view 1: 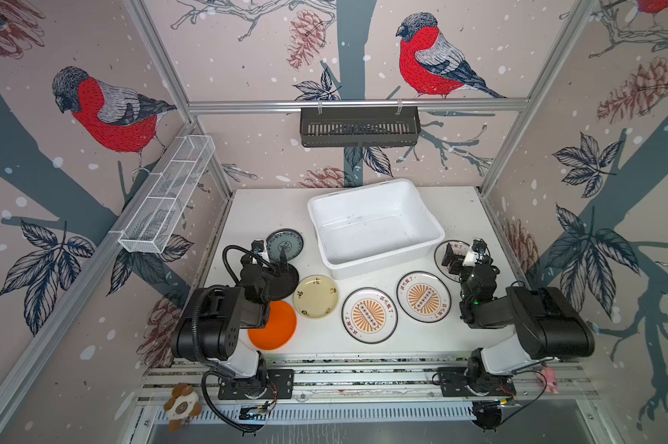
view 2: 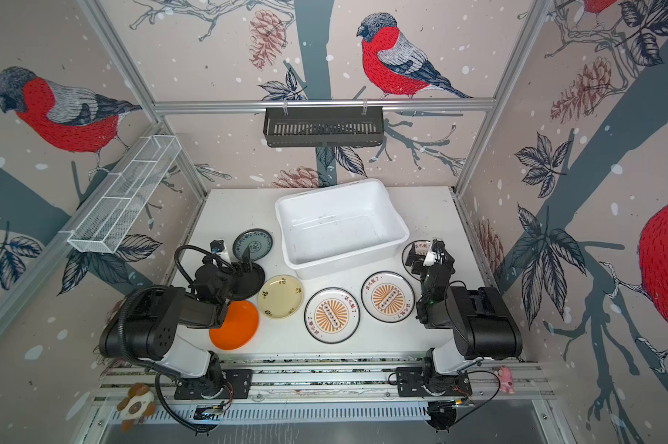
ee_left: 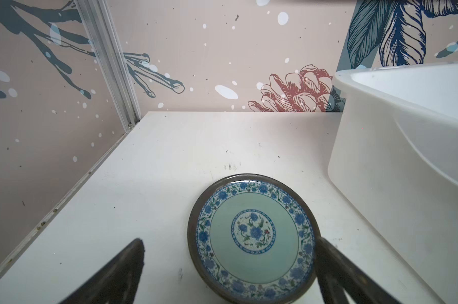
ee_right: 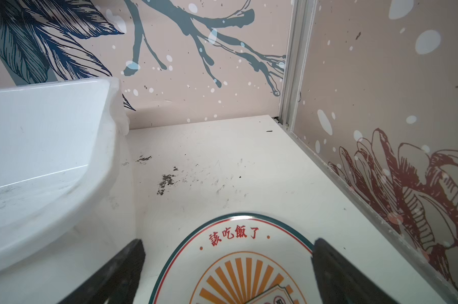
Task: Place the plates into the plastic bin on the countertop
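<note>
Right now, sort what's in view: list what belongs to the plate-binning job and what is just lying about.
For the job: teal plate, black plate, cream plate, orange plate, three sunburst plates, white bin, countertop.

Lying about: black basket, wire rack, toy bear, pink toy.

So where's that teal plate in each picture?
Top view: teal plate left of the bin.
Top view: teal plate likewise left of the bin.
Left wrist: teal plate close up, bin beside it.
Right wrist: not in it; bin shows.
Shared landmark: the bin, in all four.
</note>
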